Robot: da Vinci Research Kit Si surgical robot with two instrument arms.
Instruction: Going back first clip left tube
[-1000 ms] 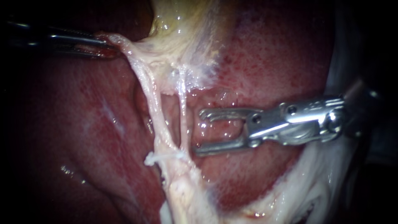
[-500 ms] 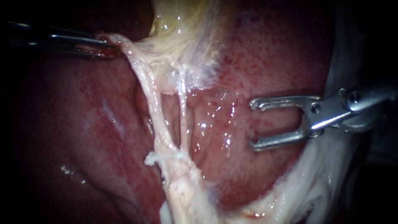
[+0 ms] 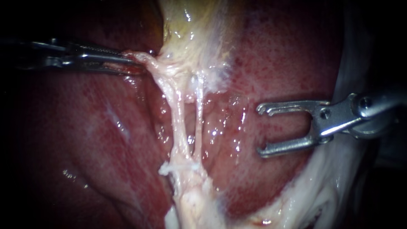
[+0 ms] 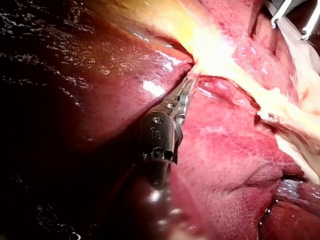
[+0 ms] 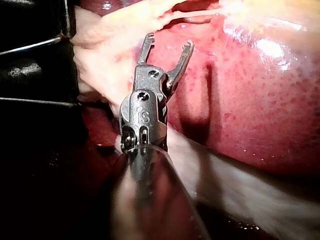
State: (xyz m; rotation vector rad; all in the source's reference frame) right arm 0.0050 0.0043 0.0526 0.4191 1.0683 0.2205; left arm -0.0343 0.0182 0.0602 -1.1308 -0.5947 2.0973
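Observation:
Two pale tubes run down from the yellowish gallbladder (image 3: 190, 29): the left tube (image 3: 178, 118) and the thinner right tube (image 3: 198, 114), which meet at a white stump (image 3: 182, 167). My left instrument (image 3: 131, 63) is shut on the tissue at the gallbladder's lower edge, also seen in the left wrist view (image 4: 187, 85). My right instrument (image 3: 260, 130) stands over the liver, well right of both tubes. Its forked jaws are open with nothing between them, as the right wrist view (image 5: 167, 45) shows too.
Red liver (image 3: 85, 127) lies on both sides of the tubes. Pale white tissue (image 3: 330, 191) borders the liver under my right instrument's shaft. In the left wrist view my right instrument's jaws (image 4: 290, 22) show far ahead, beyond the tubes.
My right instrument drew back to the right, away from the tubes, jaws still open. My left instrument then moved right with its tissue, and the tubes now hang straighter.

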